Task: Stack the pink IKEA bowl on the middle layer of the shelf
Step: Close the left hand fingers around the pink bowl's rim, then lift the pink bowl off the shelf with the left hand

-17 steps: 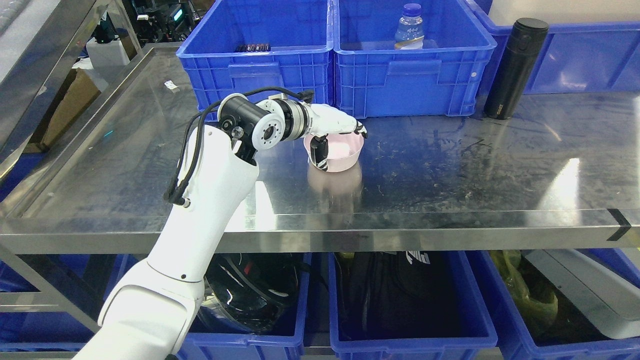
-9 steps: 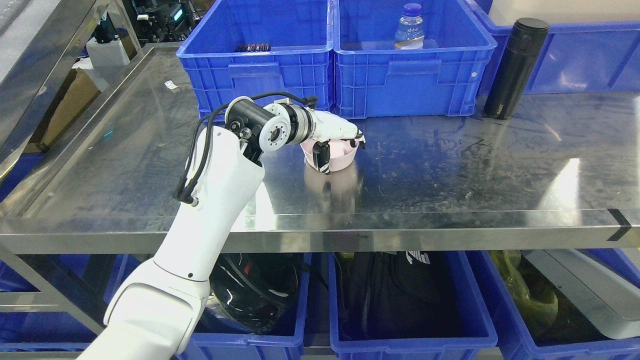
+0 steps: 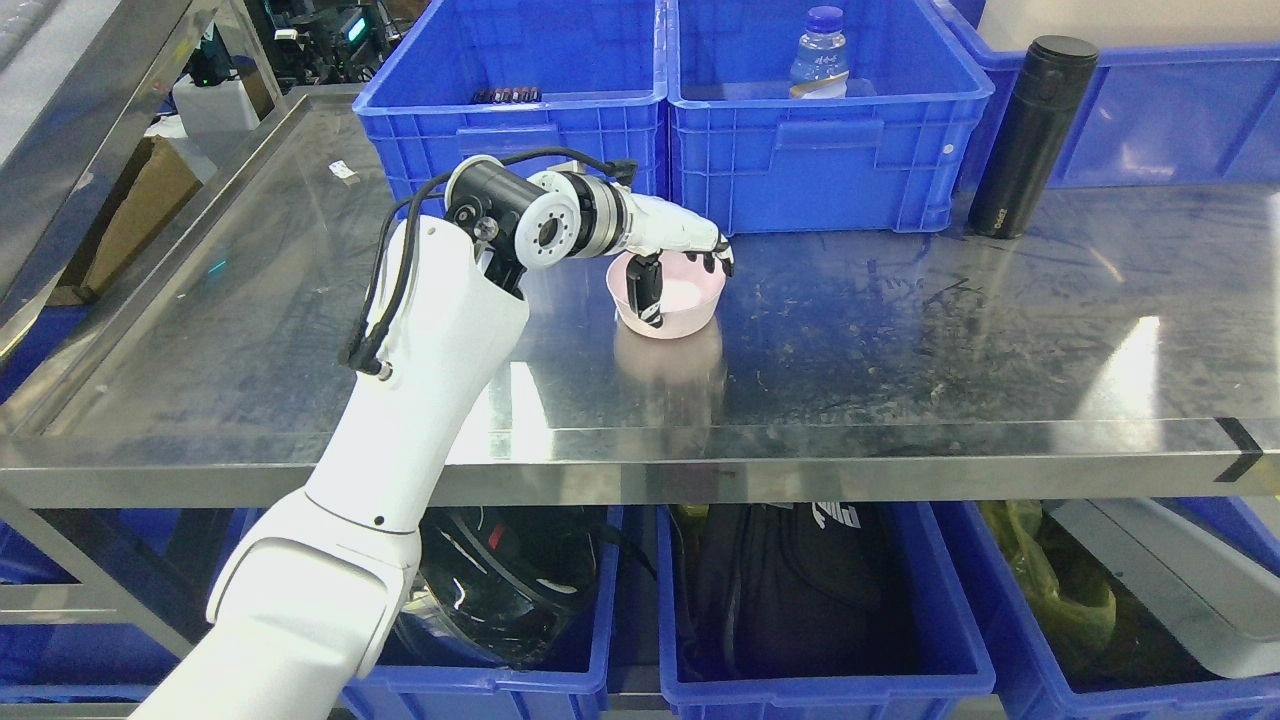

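Note:
A pink bowl (image 3: 680, 300) is at the middle of the steel shelf (image 3: 900, 330), tilted a little toward me. My left hand (image 3: 675, 262) is open around its near-left rim: the thumb runs down the outer wall and the fingers (image 3: 715, 256) curl over the rim into the bowl. Whether the bowl's base touches the shelf I cannot tell; its reflection lies just below it. My left arm reaches in from the lower left. My right arm is out of view.
Two blue crates (image 3: 515, 120) (image 3: 820, 130) stand close behind the bowl, one holding a water bottle (image 3: 820, 55). A black flask (image 3: 1030, 135) stands at the back right. Blue bins (image 3: 800, 620) with dark items fill the layer below.
My left hand barely moved the bowl. The hand stays open around the bowl's rim throughout.

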Motion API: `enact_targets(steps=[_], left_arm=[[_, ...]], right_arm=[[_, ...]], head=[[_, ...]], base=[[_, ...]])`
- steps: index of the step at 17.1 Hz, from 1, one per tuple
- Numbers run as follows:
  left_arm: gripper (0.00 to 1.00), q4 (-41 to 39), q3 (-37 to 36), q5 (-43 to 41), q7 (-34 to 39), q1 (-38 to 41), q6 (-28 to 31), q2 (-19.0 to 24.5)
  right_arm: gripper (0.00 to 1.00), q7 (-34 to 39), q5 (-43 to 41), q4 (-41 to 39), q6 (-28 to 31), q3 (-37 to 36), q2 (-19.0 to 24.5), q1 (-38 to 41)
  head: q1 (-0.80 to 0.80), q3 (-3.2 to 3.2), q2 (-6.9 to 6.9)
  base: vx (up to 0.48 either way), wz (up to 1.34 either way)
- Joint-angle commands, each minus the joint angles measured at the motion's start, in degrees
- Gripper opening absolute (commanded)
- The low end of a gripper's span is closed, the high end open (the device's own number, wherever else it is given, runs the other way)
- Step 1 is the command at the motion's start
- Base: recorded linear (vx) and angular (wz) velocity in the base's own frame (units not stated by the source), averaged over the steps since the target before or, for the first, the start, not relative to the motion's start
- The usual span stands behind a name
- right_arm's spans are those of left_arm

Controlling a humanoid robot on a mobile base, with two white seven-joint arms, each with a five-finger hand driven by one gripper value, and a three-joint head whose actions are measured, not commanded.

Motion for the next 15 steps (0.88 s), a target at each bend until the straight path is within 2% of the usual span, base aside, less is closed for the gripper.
enact_targets(steps=[1,6,11,13,14,15], left_arm=[[0.80,1.25,-0.48,1.12,-0.31,-0.70,-0.03,2.57],[0.80,1.70,-0.75,0.33,-0.22,1.06,-0.12,2.74],[0.77,3.54,-1.36,0.24,0.04,2.82,-1.70,0.99],[0.68,4.07,-1.10,0.33,0.22,2.82,-2.22,0.29],[0.57,4.77,-0.05,0.33,0.48,2.82,-3.71,-1.20],[0.42,5.03,2.48,0.42,0.48,2.82,-5.81,-2.41]], right_arm=[[1.00,0.01,0.01,-1.00,0.00,0.00,-1.00,0.26],[1.00,0.01,0.01,-1.00,0.00,0.00,-1.00,0.18],[1.00,0.01,0.01,-1.00,0.00,0.00,-1.00,0.26],[1.00,0.01,0.01,-1.00,0.00,0.00,-1.00,0.26],[1.00,0.01,0.01,-1.00,0.00,0.00,-1.00,0.26],[1.00,0.01,0.01,-1.00,0.00,0.00,-1.00,0.26]], head=[[0.00,0.00,0.00],[0.00,0.00,0.00],[0.00,0.00,0.00],[0.00,0.00,0.00],[0.00,0.00,0.00],[0.00,0.00,0.00]], base=[[0.000,0.00],[0.000,0.00],[0.000,0.00],[0.000,0.00],[0.000,0.00],[0.000,0.00]])
